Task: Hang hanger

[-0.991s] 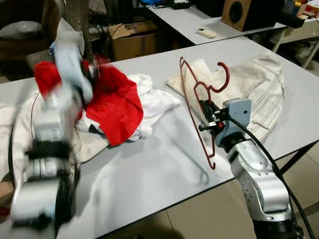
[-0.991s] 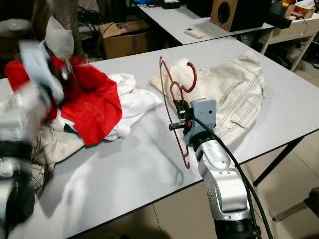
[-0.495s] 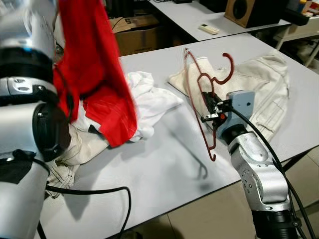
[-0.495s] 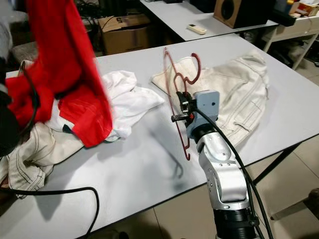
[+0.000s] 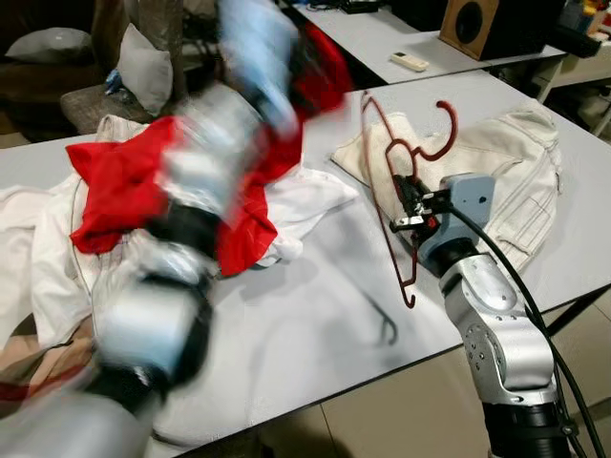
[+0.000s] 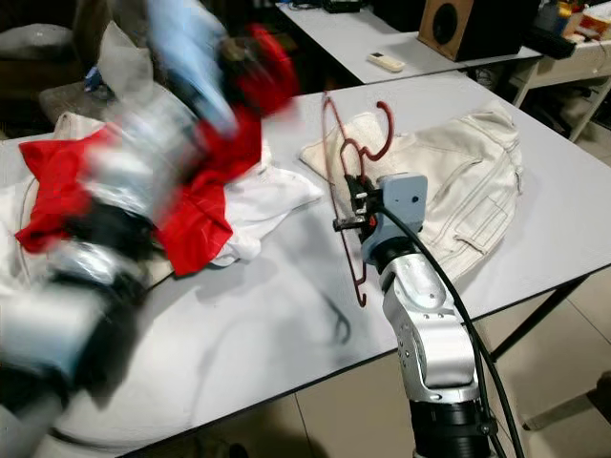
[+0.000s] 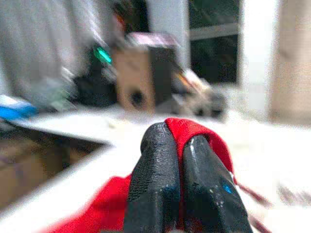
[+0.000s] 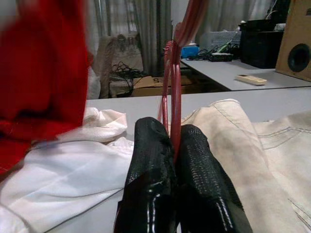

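Left eye view: right gripper (image 5: 409, 202) clamps the red hanger (image 5: 390, 191) above the table's (image 5: 315, 353) near edge; the blurred left gripper (image 7: 181, 160), apparently still pinching red cloth (image 5: 124, 181), has swung toward the far edge.

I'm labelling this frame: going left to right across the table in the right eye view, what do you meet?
Red garment → white cloth → red hanger held upright in the right gripper → cream jacket.
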